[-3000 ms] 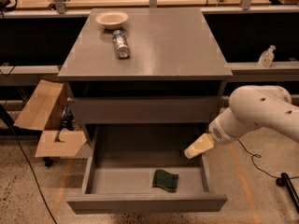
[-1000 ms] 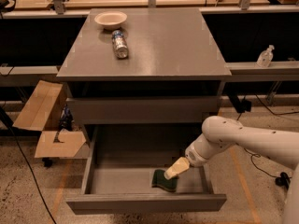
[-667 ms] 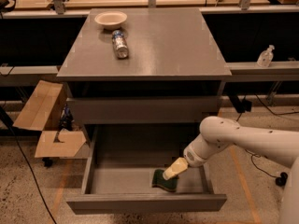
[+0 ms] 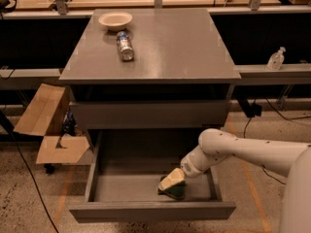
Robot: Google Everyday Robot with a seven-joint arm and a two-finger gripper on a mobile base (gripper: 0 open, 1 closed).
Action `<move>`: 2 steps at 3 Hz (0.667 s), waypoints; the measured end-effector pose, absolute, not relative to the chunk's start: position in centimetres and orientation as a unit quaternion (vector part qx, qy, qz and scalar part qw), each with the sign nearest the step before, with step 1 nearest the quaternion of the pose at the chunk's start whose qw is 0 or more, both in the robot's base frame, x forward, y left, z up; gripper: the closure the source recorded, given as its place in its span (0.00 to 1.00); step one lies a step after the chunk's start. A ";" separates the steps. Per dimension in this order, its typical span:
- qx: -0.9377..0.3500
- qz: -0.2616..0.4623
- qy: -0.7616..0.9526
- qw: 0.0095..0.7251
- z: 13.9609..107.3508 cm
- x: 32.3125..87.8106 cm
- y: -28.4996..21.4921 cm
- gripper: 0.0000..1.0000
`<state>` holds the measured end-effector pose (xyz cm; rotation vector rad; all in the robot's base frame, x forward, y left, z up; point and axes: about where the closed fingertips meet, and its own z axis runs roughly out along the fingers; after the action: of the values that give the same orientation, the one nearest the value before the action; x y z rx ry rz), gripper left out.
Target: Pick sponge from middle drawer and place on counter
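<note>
**A:** Where was the small rectangular sponge (image 4: pixel 178 192), dark green scouring face over yellow foam, to be found?

**B:** It was seen lying flat on the floor of the wide, shallow grey middle drawer (image 4: pixel 150 210), which was pulled fully out. It lay close to the front edge and right of centre. None of it had yet been brought to the smooth grey cabinet-top surface (image 4: pixel 170 47).

**A:** And the cream-coloured end effector (image 4: pixel 171 180)?

**B:** It was reached down into the drawer on the white arm (image 4: pixel 243 152) and was set right over the sponge, covering its left part. Whether it was open or closed on the sponge could not be told.

**A:** How was the sponge judged to handle?

**B:** It was taken to be very light and soft, so that it would be squeezed in rather than broken. The scouring face was judged rough enough that slipping was unlikely. The foam was expected to give, so a full closing would be called for.

**A:** Where should hold be taken?

**B:** Across the short width, at the middle of the long sides, so that it would hang level.

**A:** Was room left on the surface?

**B:** A silver can (image 4: pixel 125 45) and a shallow pale bowl (image 4: pixel 115 20) were seen near the rear left corner. The front and right edges were judged better suited for setting down.
</note>
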<state>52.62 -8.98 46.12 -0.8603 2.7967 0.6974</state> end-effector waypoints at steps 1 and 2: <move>-0.293 0.243 0.921 0.081 44.5 52.8 -6.6 0.00; -0.285 0.234 0.925 0.096 42.7 53.5 -5.7 0.00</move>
<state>53.48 -5.75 42.69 -0.8436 2.7392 0.6921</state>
